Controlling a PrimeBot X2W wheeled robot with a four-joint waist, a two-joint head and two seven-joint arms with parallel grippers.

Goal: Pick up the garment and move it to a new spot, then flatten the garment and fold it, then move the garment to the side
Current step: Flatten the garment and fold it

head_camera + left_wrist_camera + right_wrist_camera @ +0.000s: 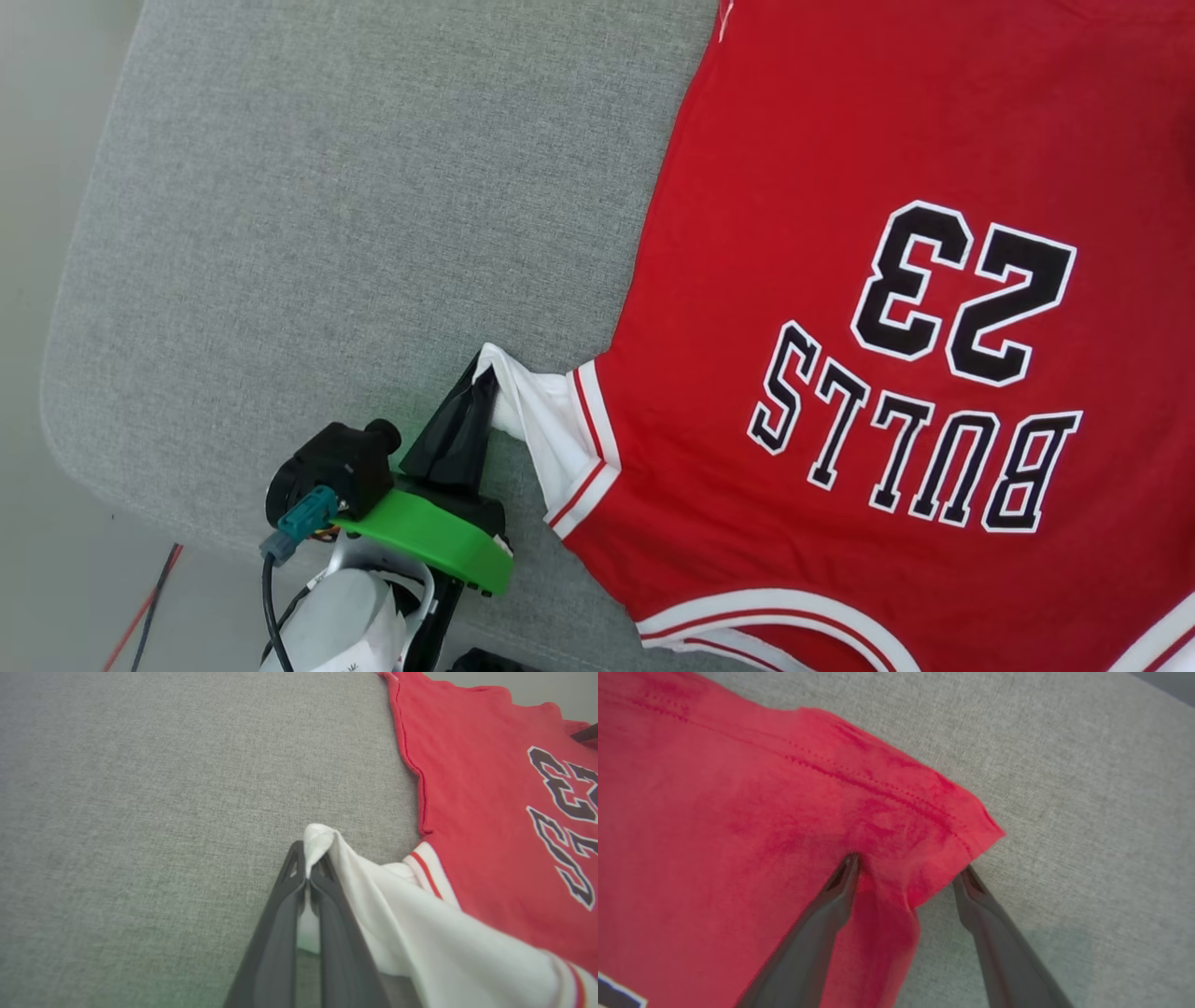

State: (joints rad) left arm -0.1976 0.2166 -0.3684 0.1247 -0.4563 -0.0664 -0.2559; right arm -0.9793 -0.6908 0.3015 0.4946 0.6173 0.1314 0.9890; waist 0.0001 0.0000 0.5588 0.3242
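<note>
The garment (822, 280), a red T-shirt printed "BULLS 23" in black and white, lies spread on the grey cushion (355, 205). Its white sleeve with red stripes points toward the left. My left gripper (485, 366) is shut on the tip of that white sleeve (322, 842), pinching the cloth between its dark fingers (280, 914). In the right wrist view my right gripper (909, 870) stands open astride a red hem corner of the garment (924, 826), one finger on the cloth, the other over the grey fabric beside it.
The grey cushion's rounded left edge (65, 355) drops to a pale floor (37, 560), where red and black cables (149, 597) run. Grey fabric stretches bare to the left of the shirt.
</note>
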